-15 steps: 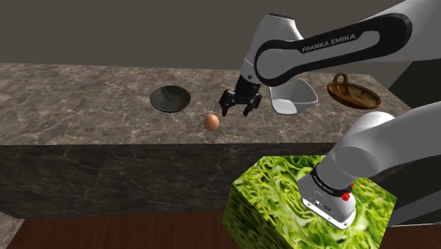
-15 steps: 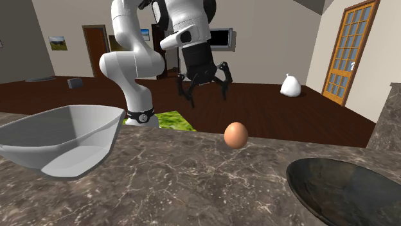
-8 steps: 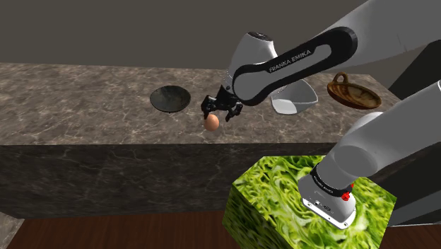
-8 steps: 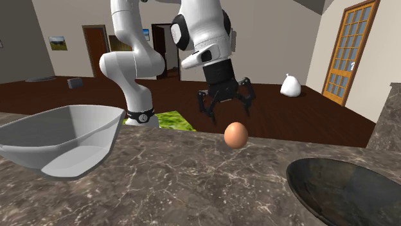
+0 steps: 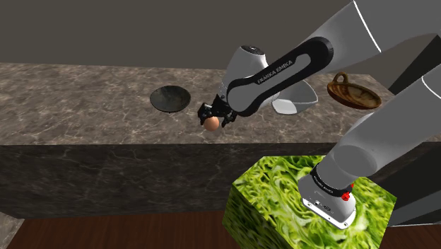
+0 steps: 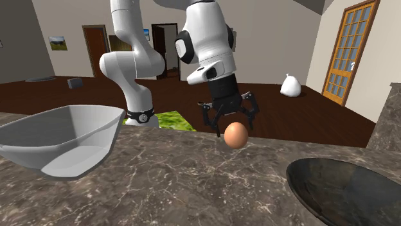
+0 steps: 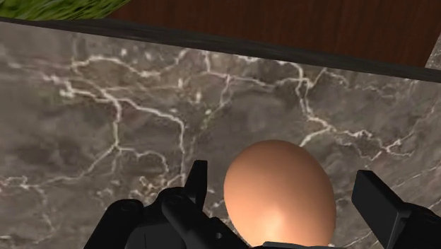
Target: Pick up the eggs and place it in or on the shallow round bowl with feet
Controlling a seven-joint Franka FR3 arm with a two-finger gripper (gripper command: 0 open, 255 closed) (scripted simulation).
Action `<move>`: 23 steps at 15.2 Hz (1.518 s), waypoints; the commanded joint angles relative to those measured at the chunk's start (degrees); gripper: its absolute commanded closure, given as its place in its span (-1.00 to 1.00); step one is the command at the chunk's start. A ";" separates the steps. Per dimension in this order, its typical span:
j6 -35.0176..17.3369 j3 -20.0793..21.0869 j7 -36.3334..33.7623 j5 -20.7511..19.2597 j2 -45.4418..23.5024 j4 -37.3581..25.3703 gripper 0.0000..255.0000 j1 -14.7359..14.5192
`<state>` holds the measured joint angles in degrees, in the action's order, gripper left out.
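Observation:
A brown egg lies on the marbled counter near its front edge. My black gripper has come down over it and is open, one finger on each side. In the wrist view the egg sits between the fingers, with a gap on both sides, wider at one finger. From the second exterior view the gripper hangs just behind the egg. A dark shallow round bowl rests on the counter to the shoulder view's left of the egg, and shows again as the dark bowl.
A white angular bowl stands behind the arm, also seen as the white bowl. A brown handled dish sits at the counter's far right. The counter's front edge runs close to the egg. The green leafy stand is below.
The gripper moved toward the shoulder view's left and came down, from beside and above the egg to straddling it. The egg has stayed where it was.

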<state>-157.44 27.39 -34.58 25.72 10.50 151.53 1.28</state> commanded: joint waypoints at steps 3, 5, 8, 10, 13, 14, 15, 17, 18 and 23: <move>-0.32 0.05 -0.03 -0.12 -0.39 -0.09 -1.00 0.07; -0.32 0.05 -0.03 -0.12 -0.39 -0.09 -1.00 0.07; -0.31 0.05 -0.03 -0.12 -0.38 -0.09 1.00 0.07; -0.30 0.04 -0.02 -0.12 -0.37 -0.09 1.00 0.07; -0.32 0.04 -0.01 -0.11 -0.38 -0.08 1.00 0.07; -0.31 0.03 0.00 -0.11 -0.38 -0.09 1.00 0.07; -0.31 0.03 0.00 -0.11 -0.37 -0.08 1.00 0.07; 0.68 -0.07 -0.14 -0.16 0.43 -0.28 1.00 0.07; 1.67 -0.18 -0.26 -0.20 1.24 -0.49 1.00 0.08; 6.56 -0.80 -0.91 -0.57 4.91 -1.77 1.00 0.21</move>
<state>-151.86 26.73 -35.38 25.17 14.62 149.95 1.50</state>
